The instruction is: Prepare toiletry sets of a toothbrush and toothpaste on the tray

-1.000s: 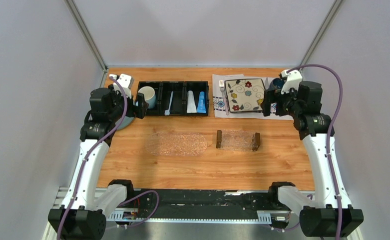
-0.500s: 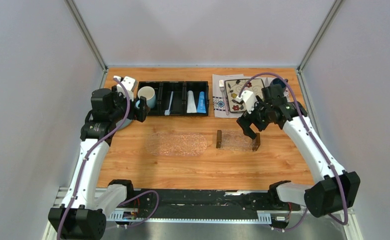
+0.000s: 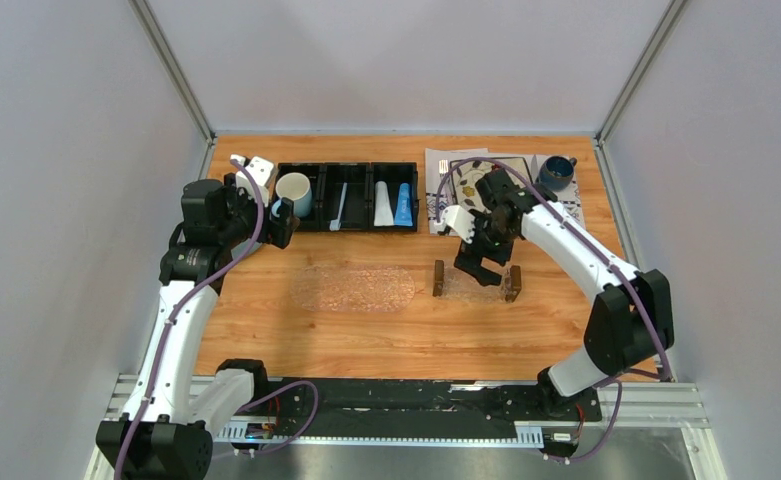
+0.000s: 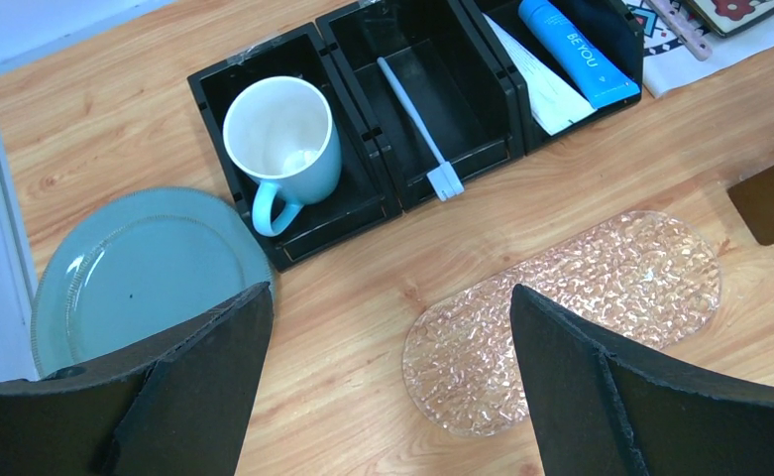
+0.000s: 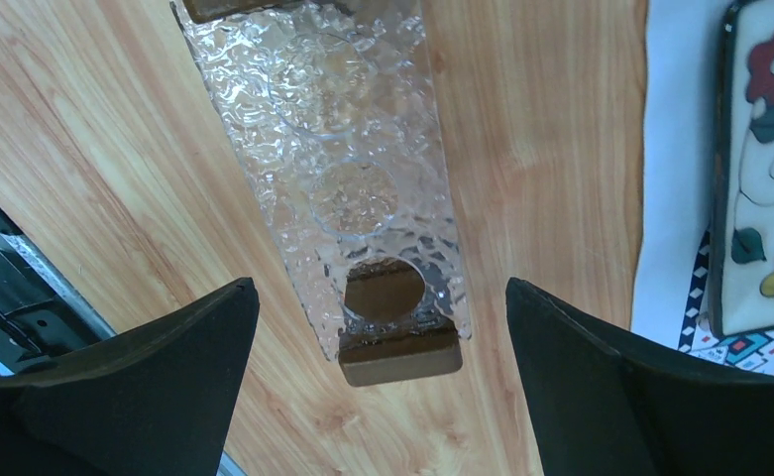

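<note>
Logging a teal plate (image 4: 135,278), lying flat on the wooden table (image 3: 386,330) at the far left, just left of a black organizer (image 3: 346,197).

Noting the left gripper (image 4: 387,294) hanging near the organizer's left end, fingers spread wide and holding nothing.

Counting three compartments in the organizer:
- Left: holding a pale blue mug (image 4: 281,139), upright, handle pointing near.
- Middle: holding the toothbrush (image 4: 412,124), lying lengthwise with its head at the near end, over the near wall.
- Right: holding a white tube (image 4: 541,84) and a blue tube (image 4: 576,55), lying side by side.

Entering an oval clear textured mat (image 4: 571,317), lying flat on the table near-side of the organizer, apart from it.

Entering the tray (image 5: 313,119) right of the mat, near the table's middle, clear and textured, with a brown wooden bar (image 5: 400,365) at each short end, carrying nothing.

Noting the right gripper (image 5: 383,297) hanging directly over the tray, fingers spread wide and gripping nothing.

Listing, on the far side of the tray, a patterned cloth (image 5: 675,198) carrying a square floral plate (image 5: 764,198).

Closing with a dark blue cup (image 3: 557,172) at the far right, on the cloth's right end.
</note>
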`<state>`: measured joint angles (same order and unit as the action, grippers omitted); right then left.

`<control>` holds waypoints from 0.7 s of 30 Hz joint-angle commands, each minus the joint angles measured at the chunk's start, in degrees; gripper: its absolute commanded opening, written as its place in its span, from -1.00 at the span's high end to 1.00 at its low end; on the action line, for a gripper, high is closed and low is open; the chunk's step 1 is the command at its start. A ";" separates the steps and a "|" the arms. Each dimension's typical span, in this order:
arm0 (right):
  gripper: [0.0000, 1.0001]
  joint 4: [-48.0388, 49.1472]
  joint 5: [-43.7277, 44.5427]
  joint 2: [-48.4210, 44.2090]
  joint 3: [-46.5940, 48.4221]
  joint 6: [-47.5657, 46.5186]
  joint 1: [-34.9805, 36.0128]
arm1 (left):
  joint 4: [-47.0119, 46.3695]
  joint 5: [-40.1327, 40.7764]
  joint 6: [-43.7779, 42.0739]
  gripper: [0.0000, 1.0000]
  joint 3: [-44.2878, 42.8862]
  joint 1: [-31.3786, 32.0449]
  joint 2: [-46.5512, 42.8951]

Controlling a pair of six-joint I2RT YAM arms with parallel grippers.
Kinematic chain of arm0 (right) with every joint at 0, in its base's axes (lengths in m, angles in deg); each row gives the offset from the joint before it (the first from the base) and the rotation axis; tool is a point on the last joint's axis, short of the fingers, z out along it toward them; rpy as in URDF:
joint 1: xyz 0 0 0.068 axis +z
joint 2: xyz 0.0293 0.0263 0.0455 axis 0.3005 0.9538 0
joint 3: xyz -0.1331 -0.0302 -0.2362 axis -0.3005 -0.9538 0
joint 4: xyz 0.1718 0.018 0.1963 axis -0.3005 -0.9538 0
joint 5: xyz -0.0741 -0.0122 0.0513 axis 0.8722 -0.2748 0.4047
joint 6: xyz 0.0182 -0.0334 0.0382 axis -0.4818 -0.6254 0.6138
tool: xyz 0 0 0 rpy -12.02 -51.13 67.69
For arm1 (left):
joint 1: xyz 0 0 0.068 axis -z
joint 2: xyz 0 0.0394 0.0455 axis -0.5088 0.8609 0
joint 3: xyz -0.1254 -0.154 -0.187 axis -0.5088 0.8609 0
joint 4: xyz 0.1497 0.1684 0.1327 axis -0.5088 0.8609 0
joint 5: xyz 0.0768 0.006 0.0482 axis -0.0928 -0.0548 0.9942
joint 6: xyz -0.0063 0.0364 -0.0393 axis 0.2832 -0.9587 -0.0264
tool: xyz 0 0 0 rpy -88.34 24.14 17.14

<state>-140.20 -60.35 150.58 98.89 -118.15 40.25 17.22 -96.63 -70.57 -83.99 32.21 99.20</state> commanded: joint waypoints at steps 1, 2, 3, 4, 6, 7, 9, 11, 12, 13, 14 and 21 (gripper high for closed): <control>-1.00 0.37 2.84 2.73 1.36 -3.02 1.93 | 0.16 0.19 -1.93 -0.93 -0.80 0.13 -0.56; -1.00 0.73 3.37 3.17 0.93 -3.11 2.11 | 0.08 0.27 -2.11 -0.93 -0.80 0.13 -0.47; -1.00 1.51 3.55 3.78 0.66 -3.28 2.54 | 0.16 0.45 -2.20 -0.93 -0.71 0.13 -0.47; -1.00 1.78 3.64 4.05 0.40 -3.28 2.72 | 0.08 0.45 -2.29 -0.93 -0.62 0.13 -0.38; -1.00 3.00 3.90 4.84 -0.39 -3.28 3.34 | -0.10 0.62 -2.73 -0.93 -0.44 0.13 -0.38; -1.00 3.45 4.51 5.02 -0.57 -3.20 3.43 | -0.19 0.80 -2.81 -0.93 -0.27 0.13 -0.30; -1.00 4.42 4.60 5.63 -1.18 -3.19 3.95 | -0.27 0.89 -3.08 -0.93 -0.27 0.13 -0.03; -1.00 4.42 4.60 6.25 -1.19 -3.02 4.22 | -0.36 0.89 -3.17 -0.93 -0.18 0.13 0.14; -1.00 4.42 4.69 6.69 -1.19 -2.93 4.48 | -0.36 0.89 -3.25 -0.93 -0.18 0.13 0.23; -1.00 4.51 4.95 6.78 -1.19 -2.93 4.66 | -0.36 0.89 -3.34 -0.93 -0.09 0.13 0.23; -1.00 4.59 5.04 6.87 -1.27 -2.84 4.74 | -0.36 0.98 -3.52 -0.93 -0.09 0.13 0.06; -1.00 6.35 5.74 6.78 -3.12 -2.67 5.36 | -0.71 1.33 -4.04 -0.93 0.52 0.13 -0.12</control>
<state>-136.71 -56.05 157.22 97.25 -120.03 45.04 17.26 -95.60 -73.28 -83.75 32.21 99.44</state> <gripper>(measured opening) 0.998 0.967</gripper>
